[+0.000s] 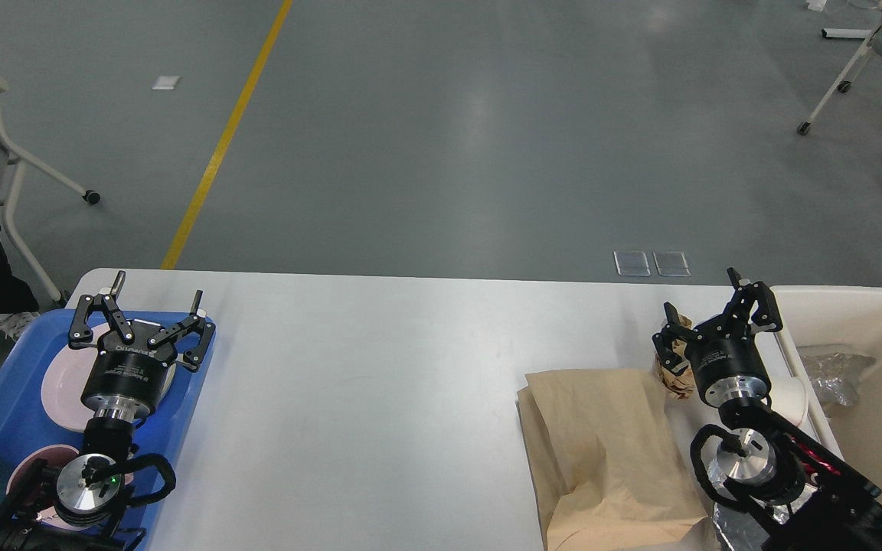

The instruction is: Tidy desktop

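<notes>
Grey shop floor with a yellow line [220, 149] running behind the white table [380, 398], which fills most of the lower view. Left pincer [154, 306] hangs over the blue tray [188, 390] at the table's left edge, fingers spread wide, nothing in them; a pale plate [58, 383] sits in the tray under it. Right pincer [705, 306] is near the cream bin [854, 306] on the right, fingers apart too, with a crumpled brown paper wad [671, 379] right by its left finger; can't tell if they touch. Big brown paper bag [609, 451] lies flat beside that arm.
</notes>
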